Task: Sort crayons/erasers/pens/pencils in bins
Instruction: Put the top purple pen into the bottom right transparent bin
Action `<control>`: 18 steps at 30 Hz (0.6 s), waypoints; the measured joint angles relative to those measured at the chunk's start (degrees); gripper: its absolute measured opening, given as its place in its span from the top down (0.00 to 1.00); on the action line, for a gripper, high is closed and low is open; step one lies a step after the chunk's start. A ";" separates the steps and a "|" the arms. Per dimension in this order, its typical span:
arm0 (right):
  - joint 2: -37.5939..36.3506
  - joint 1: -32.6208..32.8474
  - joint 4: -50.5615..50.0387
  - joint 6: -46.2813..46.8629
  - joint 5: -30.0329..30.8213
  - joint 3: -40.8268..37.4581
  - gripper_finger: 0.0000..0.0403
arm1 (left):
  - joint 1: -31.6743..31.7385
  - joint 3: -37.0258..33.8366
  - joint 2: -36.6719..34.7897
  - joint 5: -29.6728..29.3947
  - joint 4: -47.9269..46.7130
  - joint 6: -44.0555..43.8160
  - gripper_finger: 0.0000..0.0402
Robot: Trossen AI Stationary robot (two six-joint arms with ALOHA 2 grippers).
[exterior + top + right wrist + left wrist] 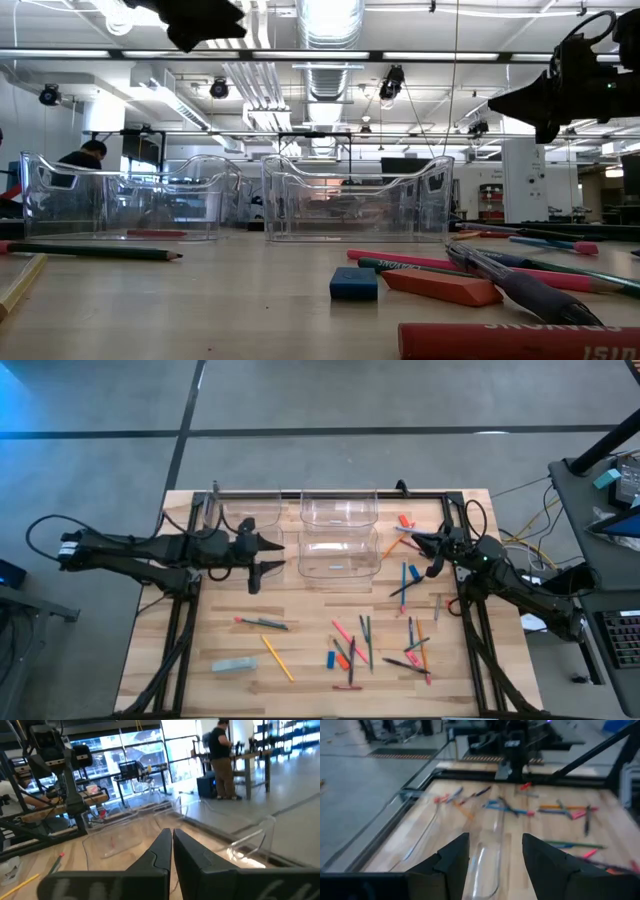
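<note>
From above, my left gripper (268,555) hangs open and empty beside the clear plastic tubs (339,535); nearly all the coloured pencils and dark pens (378,645) lie unsorted on the wooden table (300,620). Low down, a red stick shows through one tub. My right gripper (171,847) is closed, empty.
</note>
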 joint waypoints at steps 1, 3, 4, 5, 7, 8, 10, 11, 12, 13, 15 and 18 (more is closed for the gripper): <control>0.02 0.00 0.60 -1.40 0.10 0.00 0.98 | -0.01 0.00 0.67 0.20 1.13 0.00 0.59; 0.01 0.02 1.51 -5.28 1.87 -0.01 0.98 | -0.01 -0.02 2.29 0.37 3.86 0.00 0.59; -0.07 0.02 1.60 -6.74 2.86 -0.01 0.98 | -0.01 -0.02 3.01 0.41 4.97 0.01 0.59; -0.09 0.02 1.69 -7.68 3.44 -0.01 0.98 | -0.01 -0.02 3.72 0.42 5.63 0.01 0.59; -0.02 0.02 2.32 -8.73 3.89 0.00 0.98 | 0.01 0.03 4.57 0.46 6.71 0.03 0.59; -0.02 0.02 2.89 -8.87 3.91 -0.02 0.98 | 0.01 0.37 4.62 0.44 6.15 0.20 0.59; -0.02 0.02 4.22 -8.36 3.91 0.07 0.98 | 0.06 1.35 3.99 0.46 6.33 1.16 0.59; -0.02 0.02 4.29 -8.05 3.92 0.19 0.98 | 0.06 1.85 3.39 0.46 6.73 1.63 0.59; -0.02 0.02 3.91 -7.79 3.94 0.32 0.98 | 0.06 2.28 2.74 0.46 6.84 1.87 0.59; -0.02 0.02 3.83 -7.56 3.94 0.44 0.98 | 0.06 2.43 2.03 0.46 6.95 1.93 0.59; -0.02 0.02 4.16 -7.07 3.95 0.61 0.98 | 0.06 2.21 0.81 0.46 7.41 1.91 0.59; 0.01 0.01 4.21 -7.77 3.98 0.63 0.98 | 0.06 1.60 -0.61 0.46 7.21 2.68 0.59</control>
